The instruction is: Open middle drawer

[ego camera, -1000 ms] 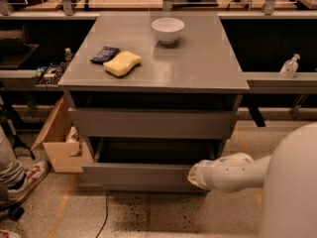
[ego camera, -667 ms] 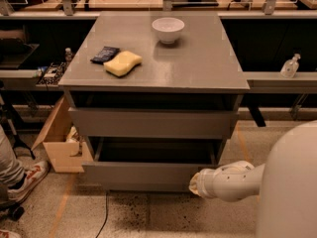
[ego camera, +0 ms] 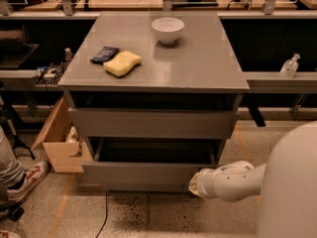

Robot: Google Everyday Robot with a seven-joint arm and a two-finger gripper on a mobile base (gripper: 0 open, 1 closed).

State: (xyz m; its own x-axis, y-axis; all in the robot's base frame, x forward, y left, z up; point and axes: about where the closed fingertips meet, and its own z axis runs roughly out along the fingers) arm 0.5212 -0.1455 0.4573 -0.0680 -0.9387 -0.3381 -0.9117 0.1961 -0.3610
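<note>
The grey cabinet (ego camera: 153, 68) shows two fronts. The top front (ego camera: 151, 123) sits a little forward under the tabletop. The middle drawer (ego camera: 138, 173) below it is pulled out toward me, with its dark inside showing behind the front. The lowest front is hidden under it. My gripper (ego camera: 194, 184) is at the end of the white arm (ego camera: 230, 181), low at the right end of the middle drawer's front, at or very near its lower edge.
On the cabinet top are a white bowl (ego camera: 168, 29), a yellow sponge (ego camera: 122, 63) and a dark packet (ego camera: 104, 54). A cardboard box (ego camera: 59, 143) stands to the cabinet's left. A person's shoe (ego camera: 28, 180) is at the left. A bottle (ego camera: 289, 66) stands on the right shelf.
My arm has dropped a little lower along the right end of the middle drawer's front. The drawer stays pulled out at about the same distance.
</note>
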